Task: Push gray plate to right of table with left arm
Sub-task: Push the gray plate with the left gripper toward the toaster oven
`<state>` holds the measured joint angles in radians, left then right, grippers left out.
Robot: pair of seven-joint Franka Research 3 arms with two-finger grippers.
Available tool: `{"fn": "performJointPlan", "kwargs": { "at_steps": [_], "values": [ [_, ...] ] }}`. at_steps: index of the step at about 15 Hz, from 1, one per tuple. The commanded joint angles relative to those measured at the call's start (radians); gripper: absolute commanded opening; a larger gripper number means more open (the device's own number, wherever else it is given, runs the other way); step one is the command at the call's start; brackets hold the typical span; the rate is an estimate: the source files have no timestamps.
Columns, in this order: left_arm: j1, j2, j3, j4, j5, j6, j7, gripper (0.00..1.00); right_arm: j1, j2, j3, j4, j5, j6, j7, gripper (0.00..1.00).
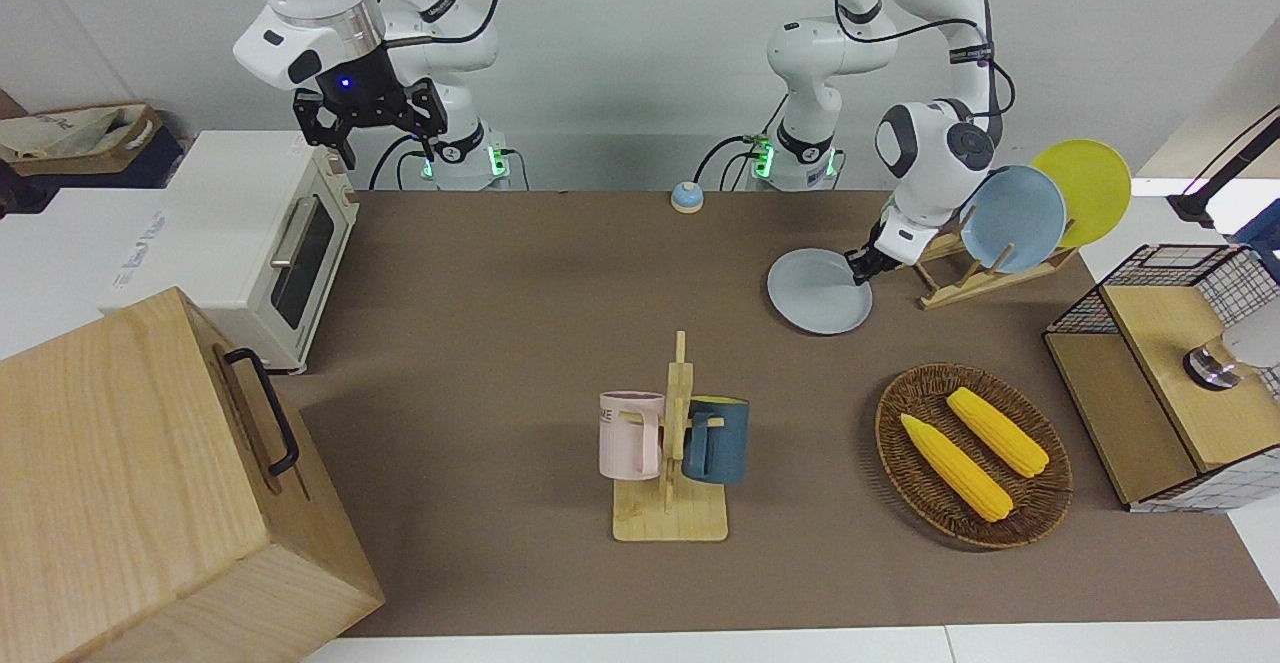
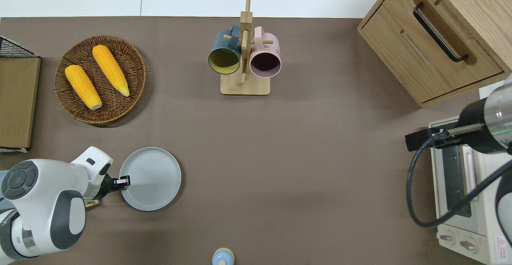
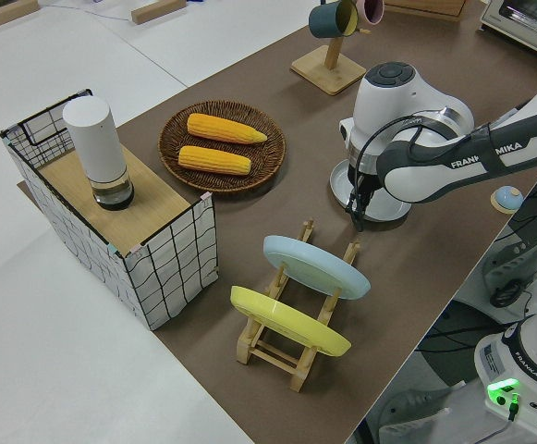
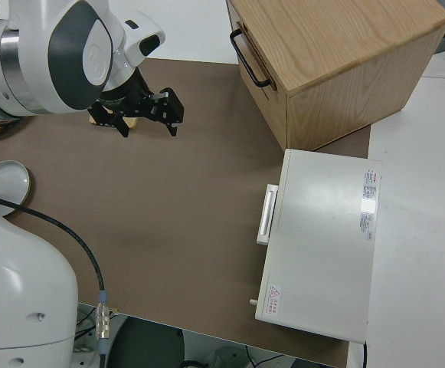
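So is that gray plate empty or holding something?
Empty: the gray plate shows only its bare surface, with the left gripper at its rim.
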<state>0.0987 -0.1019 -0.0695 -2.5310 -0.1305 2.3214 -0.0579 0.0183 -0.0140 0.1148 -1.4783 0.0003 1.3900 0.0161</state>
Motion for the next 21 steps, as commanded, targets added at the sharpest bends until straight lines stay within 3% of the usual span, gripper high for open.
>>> {"fn": "performJointPlan", "kwargs": {
  "at_steps": [1,5,11,18,21],
  "values": [
    [-0.05,0.06,-0.015,0.018,-0.003,0.016,-0.072,0.0,-0.02,-0.003,0.016,0.009,0.004,-0.016,0.013,0.983],
    [-0.118,0.093,-0.016,0.043,-0.005,0.018,-0.161,0.0,-0.02,-0.003,0.016,0.009,0.006,-0.016,0.013,0.983],
    [-0.27,0.114,-0.016,0.084,-0.005,0.016,-0.4,0.0,-0.02,-0.003,0.017,0.009,0.004,-0.016,0.013,0.983],
    [-0.454,0.22,-0.016,0.199,-0.005,0.015,-0.658,0.0,-0.02,-0.003,0.017,0.009,0.006,-0.016,0.013,0.983],
    [-0.514,0.234,-0.016,0.215,-0.005,0.015,-0.733,0.0,-0.02,-0.003,0.017,0.009,0.004,-0.016,0.013,0.983]
  ]
}}
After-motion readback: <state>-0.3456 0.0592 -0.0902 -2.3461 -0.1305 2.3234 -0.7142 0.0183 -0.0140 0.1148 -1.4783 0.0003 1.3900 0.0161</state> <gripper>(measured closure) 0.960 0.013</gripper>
